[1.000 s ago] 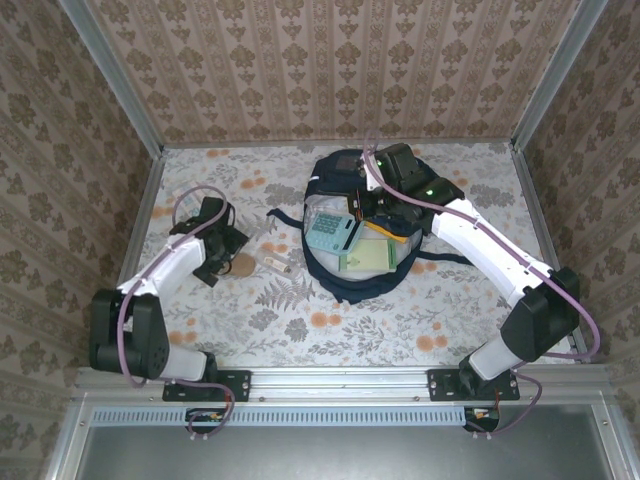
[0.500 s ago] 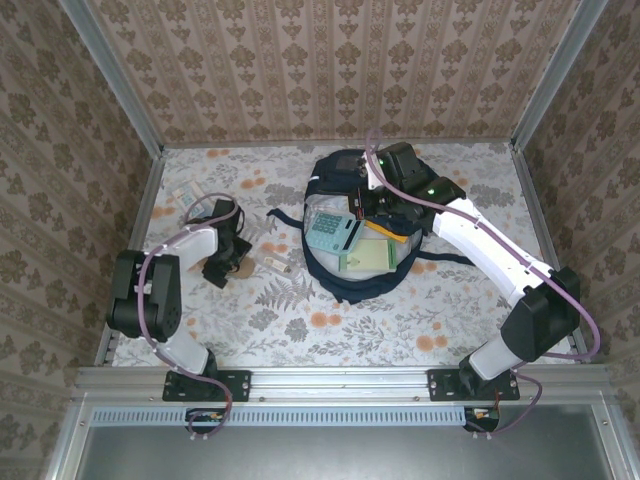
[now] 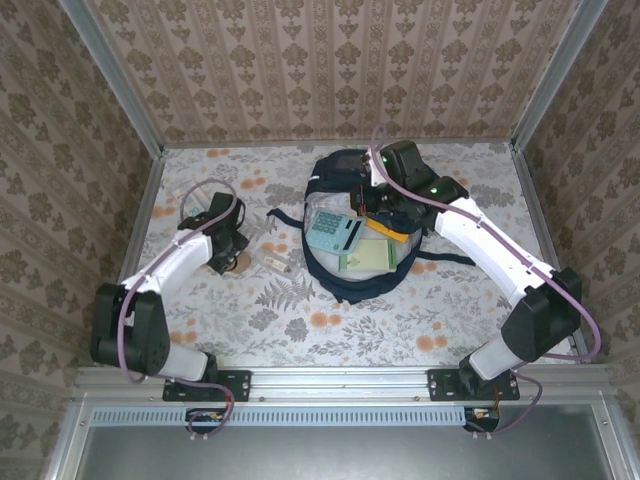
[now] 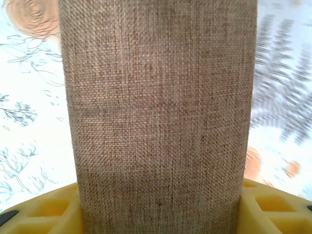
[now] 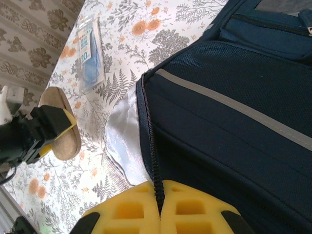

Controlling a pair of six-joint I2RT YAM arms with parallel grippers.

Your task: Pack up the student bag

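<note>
**Left arm takes up the next item while the right holds the bag open**

The large dark navy fabric backpack (image 3: 335,170) with thin white stripes lies toward the far edge of the floral-covered worktop (image 3: 300,320), a little right of its middle. Its main compartment is unzipped and faces up. A teal calculator (image 3: 333,232) and a pale yellow-green notebook (image 3: 372,258) lie inside.

The right claw (image 5: 160,212) is pinched shut on the backpack's zip edge, its yellow pads meeting over the teeth. This looks like a hold meant to keep the mouth open.

The left claw (image 3: 228,256), nearer the left edge, is clamped on a long, round-ended tan burlap-covered piece (image 4: 161,107). The wrist view shows the weave between the two yellow pads. Whether the piece is off the worktop cannot be told.

The step in hand appears to be bringing this piece to the backpack. The next move calls for lifting it, carrying it rightward past the small white tube (image 3: 278,263), and lowering it into the free space beside the calculator before letting go. The right claw should not release the rim meanwhile. A flat blue packet (image 5: 90,53) near the far-left corner probably follows.
</note>
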